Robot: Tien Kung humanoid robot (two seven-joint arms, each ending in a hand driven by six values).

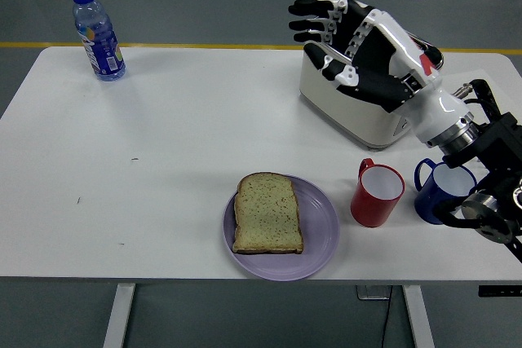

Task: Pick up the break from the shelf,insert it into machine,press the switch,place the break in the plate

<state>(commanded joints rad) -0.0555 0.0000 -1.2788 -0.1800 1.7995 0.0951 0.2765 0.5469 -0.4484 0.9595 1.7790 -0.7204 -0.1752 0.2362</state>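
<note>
A slice of toasted bread lies flat on the purple plate near the table's front edge. The cream toaster stands at the back right, largely hidden behind my right hand. My right hand is raised high above the table in front of the toaster, fingers spread, holding nothing. It is well clear of the bread and plate. My left arm is out of view.
A red mug and a blue mug stand right of the plate. A water bottle stands at the far left corner. The shelf rack is hidden behind my right arm.
</note>
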